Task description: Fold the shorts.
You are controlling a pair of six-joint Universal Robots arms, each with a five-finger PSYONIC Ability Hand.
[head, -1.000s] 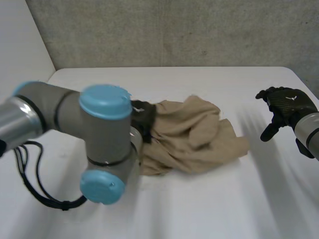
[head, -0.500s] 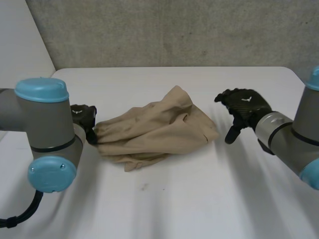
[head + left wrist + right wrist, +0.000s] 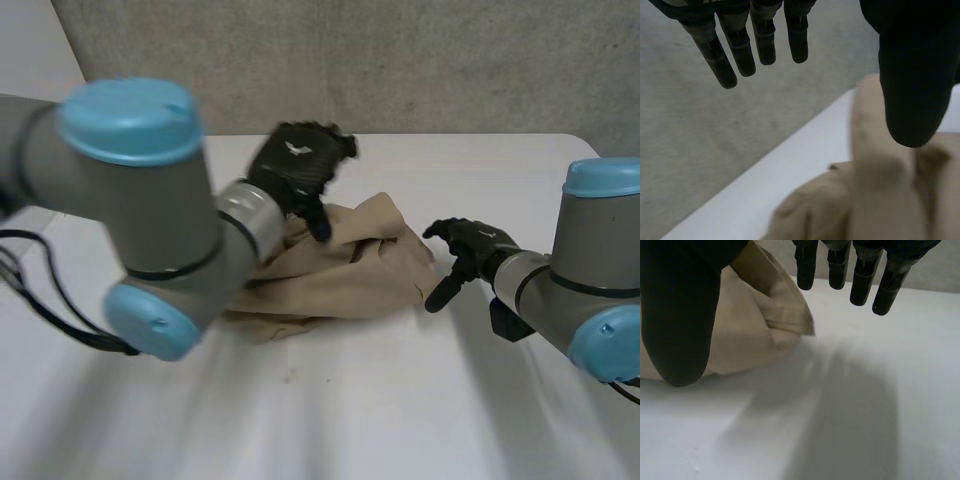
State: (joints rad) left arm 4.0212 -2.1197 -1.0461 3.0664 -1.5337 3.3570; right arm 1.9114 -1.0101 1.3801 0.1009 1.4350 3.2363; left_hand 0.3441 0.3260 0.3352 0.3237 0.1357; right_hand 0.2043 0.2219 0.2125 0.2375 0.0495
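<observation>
1. The white desk (image 3: 400,400) has a matte top and a rounded far corner.
2. Tan shorts (image 3: 340,270) lie directly on it near its middle, crumpled into a loose, creased heap.
3. A small dark speck (image 3: 290,377) sits on the bare surface just nearside of the shorts.

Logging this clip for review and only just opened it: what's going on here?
A two-armed robot is working on tan shorts, which lie in a crumpled heap on the white table, not yet folded. The left hand is open over the heap and holds nothing. The right hand is also open, low beside the heap's right edge, and does not appear to grip it.
</observation>
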